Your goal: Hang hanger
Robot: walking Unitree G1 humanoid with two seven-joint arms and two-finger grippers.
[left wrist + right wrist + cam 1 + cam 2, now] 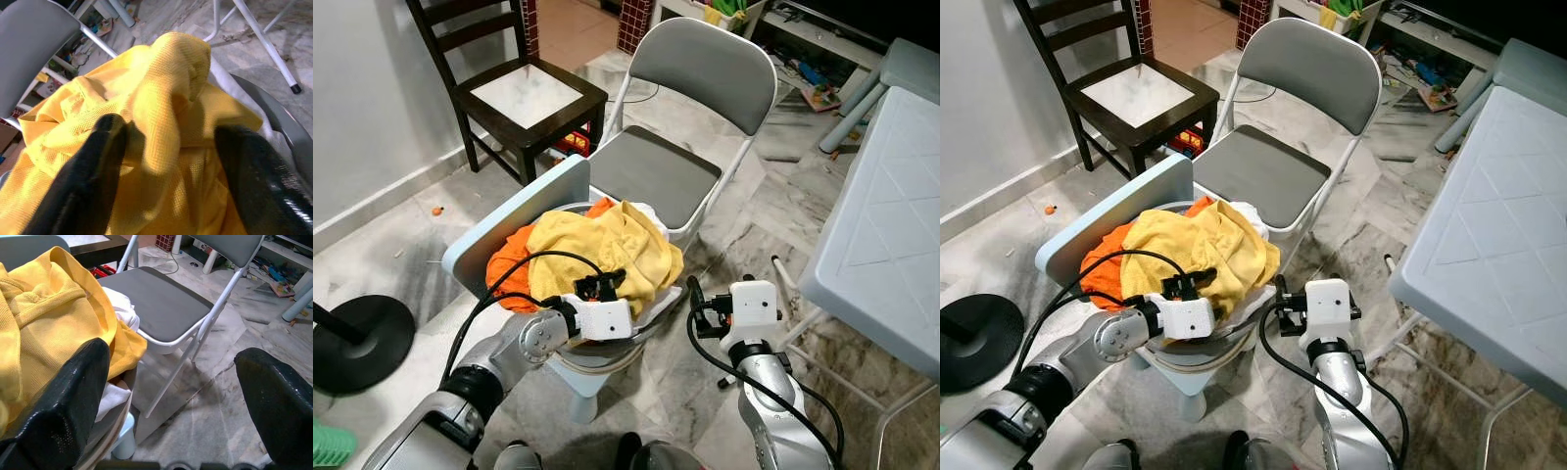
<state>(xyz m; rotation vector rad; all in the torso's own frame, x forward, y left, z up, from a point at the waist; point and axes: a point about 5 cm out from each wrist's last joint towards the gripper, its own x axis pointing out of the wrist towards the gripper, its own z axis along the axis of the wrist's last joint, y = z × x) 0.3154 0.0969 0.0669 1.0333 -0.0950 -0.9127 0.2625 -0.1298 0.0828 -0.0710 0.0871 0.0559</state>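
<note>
A yellow shirt (607, 245) lies on top of a heap with orange cloth (509, 259) and white cloth (120, 308) in a grey round basin (597, 357). The basin sits on a small pale blue plastic chair (509, 220). My left gripper (600, 285) is at the near side of the heap. Its fingers (98, 161) are open, with a raised fold of the yellow shirt (166, 98) between them. My right gripper (694, 299) hangs open just right of the basin, holding nothing. I see no hanger.
A grey folding chair (656, 171) stands right behind the basin, and a dark wooden chair (524, 98) is further back left. A white plastic table (891, 225) fills the right side. A black round stand base (357, 338) rests on the floor at left.
</note>
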